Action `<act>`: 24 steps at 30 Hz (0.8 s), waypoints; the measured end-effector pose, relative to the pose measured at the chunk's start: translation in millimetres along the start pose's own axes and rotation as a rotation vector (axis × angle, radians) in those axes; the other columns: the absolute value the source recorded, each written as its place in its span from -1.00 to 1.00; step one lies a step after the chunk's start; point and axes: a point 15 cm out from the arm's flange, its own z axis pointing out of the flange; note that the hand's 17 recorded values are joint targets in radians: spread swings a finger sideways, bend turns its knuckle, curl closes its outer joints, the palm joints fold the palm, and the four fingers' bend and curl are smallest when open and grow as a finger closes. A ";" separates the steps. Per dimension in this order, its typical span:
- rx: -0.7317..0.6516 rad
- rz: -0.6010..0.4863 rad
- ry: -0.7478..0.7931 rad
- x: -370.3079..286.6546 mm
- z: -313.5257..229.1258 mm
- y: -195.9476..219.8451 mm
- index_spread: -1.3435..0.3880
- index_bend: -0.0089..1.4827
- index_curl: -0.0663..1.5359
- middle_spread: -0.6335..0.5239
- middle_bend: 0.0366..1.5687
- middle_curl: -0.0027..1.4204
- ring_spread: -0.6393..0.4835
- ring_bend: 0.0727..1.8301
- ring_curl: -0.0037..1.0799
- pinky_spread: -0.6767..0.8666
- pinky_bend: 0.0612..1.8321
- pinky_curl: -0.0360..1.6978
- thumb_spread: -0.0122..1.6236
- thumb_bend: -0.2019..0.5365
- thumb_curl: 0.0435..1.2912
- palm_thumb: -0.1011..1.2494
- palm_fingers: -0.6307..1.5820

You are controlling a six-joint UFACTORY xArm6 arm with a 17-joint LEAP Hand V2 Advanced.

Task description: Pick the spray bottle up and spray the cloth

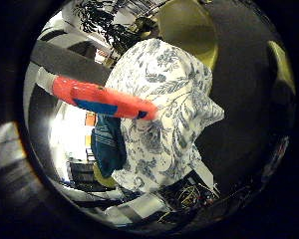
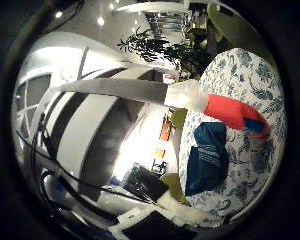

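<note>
The spray bottle (image 1: 104,99) crosses both views close to my palm. It has a red body with a blue label and a white end. Its white end (image 2: 187,95) points up, and it stands upright on the table. Behind it a dark teal cloth (image 2: 207,157) with pale stripes lies on the blue-and-white floral tablecloth (image 1: 174,74). Black and white parts of my hand (image 2: 155,205) come in at one edge. The hold on the bottle is out of sight.
The round table under the floral tablecloth stands on a dark floor (image 1: 244,89). Yellow-green chairs (image 1: 187,30) stand beside it. A leafy plant (image 2: 150,47) and pale walls lie beyond.
</note>
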 end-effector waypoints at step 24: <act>-0.075 -0.004 -0.032 9.5 77.2 -9.0 0.41 -0.80 -0.62 0.47 -0.73 -0.53 0.57 -0.66 -0.50 0.36 -0.58 -0.60 0.10 -0.54 -0.57 -0.21 -0.40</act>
